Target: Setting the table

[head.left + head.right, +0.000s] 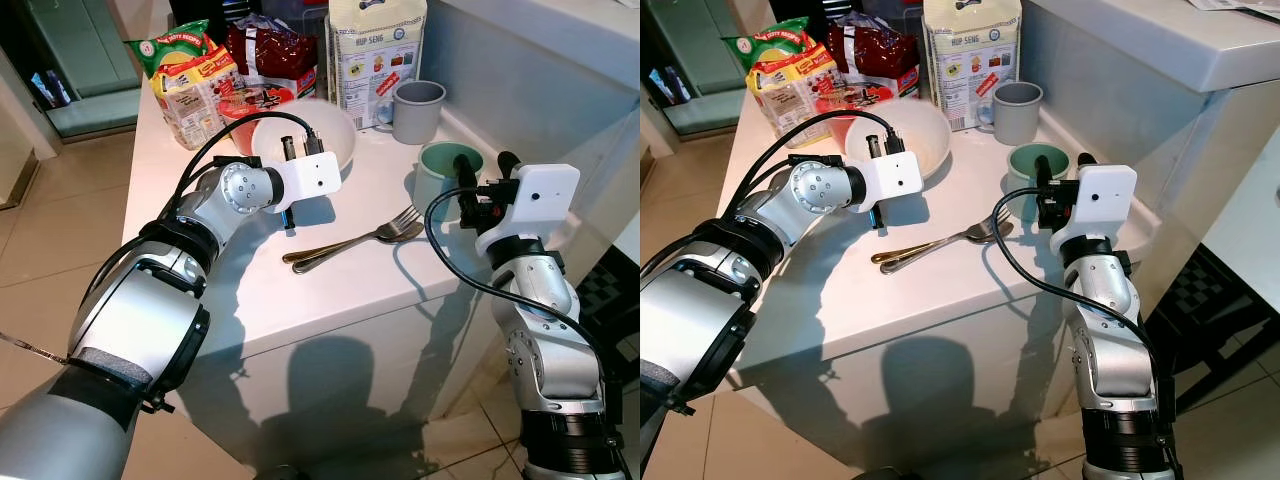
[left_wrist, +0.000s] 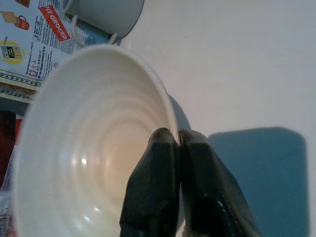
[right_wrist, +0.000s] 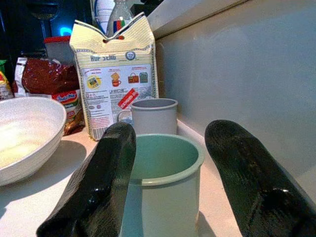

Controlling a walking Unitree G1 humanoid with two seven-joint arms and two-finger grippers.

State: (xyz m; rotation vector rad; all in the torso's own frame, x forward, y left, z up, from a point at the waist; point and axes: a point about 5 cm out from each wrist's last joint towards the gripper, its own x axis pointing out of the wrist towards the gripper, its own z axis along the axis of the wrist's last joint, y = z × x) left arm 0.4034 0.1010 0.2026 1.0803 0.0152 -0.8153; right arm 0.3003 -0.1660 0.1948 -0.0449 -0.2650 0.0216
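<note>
A white bowl (image 1: 320,130) sits toward the back of a white counter (image 1: 330,300), its near rim pinched between the closed fingers of the left gripper (image 2: 178,148). At the counter's right edge, the right gripper (image 3: 170,163) holds its fingers apart on either side of a green mug (image 1: 440,172), neither visibly touching it. A fork (image 1: 385,233) and spoon (image 1: 335,252) lie together on the bare counter between bowl and mug, near the front edge. Behind them stand a grey mug (image 1: 415,108), a tall white cracker bag (image 1: 372,50), a dark red packet (image 1: 268,52) and yellow noodle packs (image 1: 190,75). A pale wall rises to the right; beige tiles (image 1: 40,250) cover the floor.
</note>
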